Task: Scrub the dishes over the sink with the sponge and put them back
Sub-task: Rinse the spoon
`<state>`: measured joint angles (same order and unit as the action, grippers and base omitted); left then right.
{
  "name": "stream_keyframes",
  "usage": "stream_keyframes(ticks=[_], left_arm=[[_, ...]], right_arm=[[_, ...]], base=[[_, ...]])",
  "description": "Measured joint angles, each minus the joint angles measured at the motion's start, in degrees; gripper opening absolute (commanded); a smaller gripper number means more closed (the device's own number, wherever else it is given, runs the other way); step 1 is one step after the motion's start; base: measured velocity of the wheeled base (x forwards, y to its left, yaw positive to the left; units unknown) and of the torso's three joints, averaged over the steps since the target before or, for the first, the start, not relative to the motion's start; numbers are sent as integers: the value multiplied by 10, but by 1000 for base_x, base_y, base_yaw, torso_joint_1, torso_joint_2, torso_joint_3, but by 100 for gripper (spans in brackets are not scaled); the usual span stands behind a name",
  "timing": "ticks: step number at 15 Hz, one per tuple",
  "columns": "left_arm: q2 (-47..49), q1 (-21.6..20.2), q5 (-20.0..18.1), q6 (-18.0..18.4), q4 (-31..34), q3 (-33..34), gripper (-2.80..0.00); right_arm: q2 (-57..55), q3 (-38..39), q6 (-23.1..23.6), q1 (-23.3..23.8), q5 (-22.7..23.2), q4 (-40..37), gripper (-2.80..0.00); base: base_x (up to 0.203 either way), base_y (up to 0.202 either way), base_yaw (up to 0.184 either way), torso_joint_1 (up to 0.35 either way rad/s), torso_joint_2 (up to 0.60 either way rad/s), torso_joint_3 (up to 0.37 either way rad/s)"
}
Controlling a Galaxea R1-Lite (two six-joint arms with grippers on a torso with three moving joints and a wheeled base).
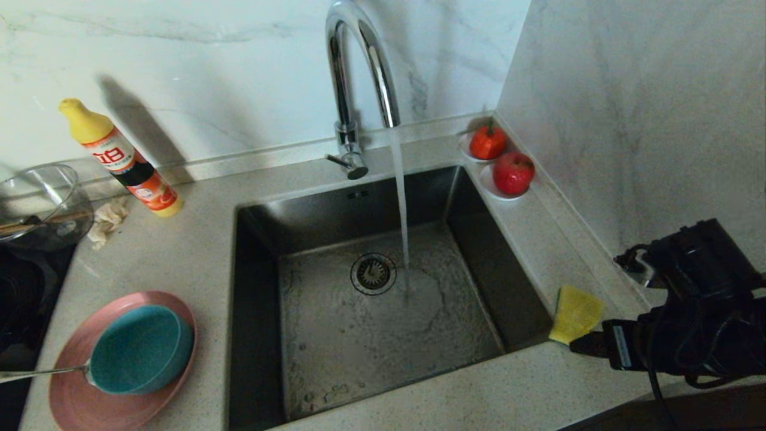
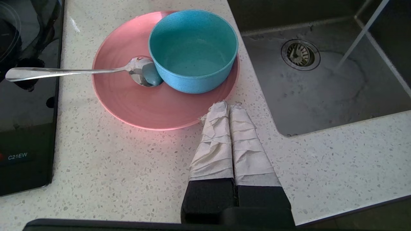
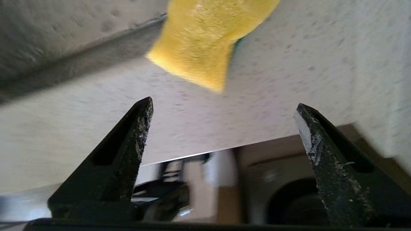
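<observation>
The pink plate (image 1: 72, 395) lies on the counter left of the sink (image 1: 335, 353), with the teal bowl (image 1: 140, 350) on it and the spoon (image 1: 42, 372) resting beside the bowl. In the left wrist view my left gripper (image 2: 229, 106) hovers shut and empty just short of the plate (image 2: 144, 106), bowl (image 2: 192, 48) and spoon (image 2: 64, 72). The yellow sponge (image 1: 575, 314) lies on the counter at the sink's front right corner. My right gripper (image 1: 589, 347) is just in front of it, open and holding nothing; in its wrist view the gripper (image 3: 223, 106) stands apart from the sponge (image 3: 205, 41).
Water runs from the chrome tap (image 1: 359, 60) into the sink near the drain (image 1: 373, 273). A dish-soap bottle (image 1: 122, 158), a glass bowl (image 1: 36, 203) and a cloth scrap (image 1: 108, 218) sit at the back left. Two saucers with red fruit (image 1: 513, 172) stand back right. A black hob (image 2: 25, 128) borders the plate.
</observation>
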<state>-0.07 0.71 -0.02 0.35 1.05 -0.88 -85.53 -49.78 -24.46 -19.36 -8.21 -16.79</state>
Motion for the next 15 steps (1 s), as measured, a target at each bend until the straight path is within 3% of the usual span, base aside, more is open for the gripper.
stream_keyframes(ticks=[9,15], left_arm=[[0,0,0,0,0,0,-280],[0,0,0,0,0,0,-280]], right_arm=[[-79,-123,-192,-3,51,-129,0],[-126,-163,-254,-3,74,-140,0]], base=[[0,0,0,0,0,0],[0,0,0,0,0,0]])
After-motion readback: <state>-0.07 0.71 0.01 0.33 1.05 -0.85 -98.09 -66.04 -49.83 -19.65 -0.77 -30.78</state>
